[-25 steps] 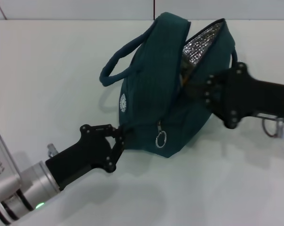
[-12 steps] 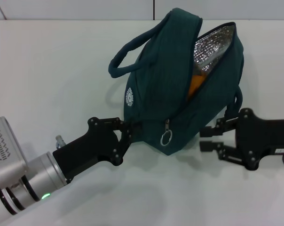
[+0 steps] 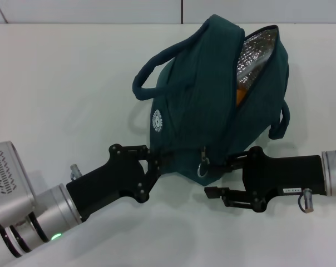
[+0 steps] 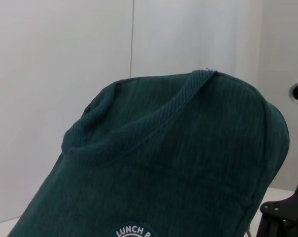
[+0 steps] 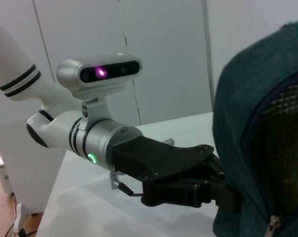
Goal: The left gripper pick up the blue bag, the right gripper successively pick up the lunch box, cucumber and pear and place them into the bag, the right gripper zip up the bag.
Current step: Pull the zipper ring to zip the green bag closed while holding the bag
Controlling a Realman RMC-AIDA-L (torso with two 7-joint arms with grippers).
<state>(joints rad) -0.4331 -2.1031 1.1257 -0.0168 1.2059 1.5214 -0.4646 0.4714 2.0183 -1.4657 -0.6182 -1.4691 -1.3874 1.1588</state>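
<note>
Left gripper (image 3: 157, 165): clamped on the lower end of the blue bag (image 3: 196, 119), toward the table's (image 3: 62, 83) near edge. Right gripper (image 3: 221, 178): fingers parted, empty, just beside the zipper pull ring (image 3: 203, 167). Bag: mid-table, propped up, top unzipped, silver lining (image 3: 256, 47) exposed, an orange item (image 3: 240, 95) inside.

My head camera looks forward and down over the table (image 3: 57, 83) at the whole bag (image 3: 196, 117), my left wrist camera sits close against its side, and my right wrist camera faces across its end toward the left gripper (image 5: 215, 190), so all three share the bag.
</note>
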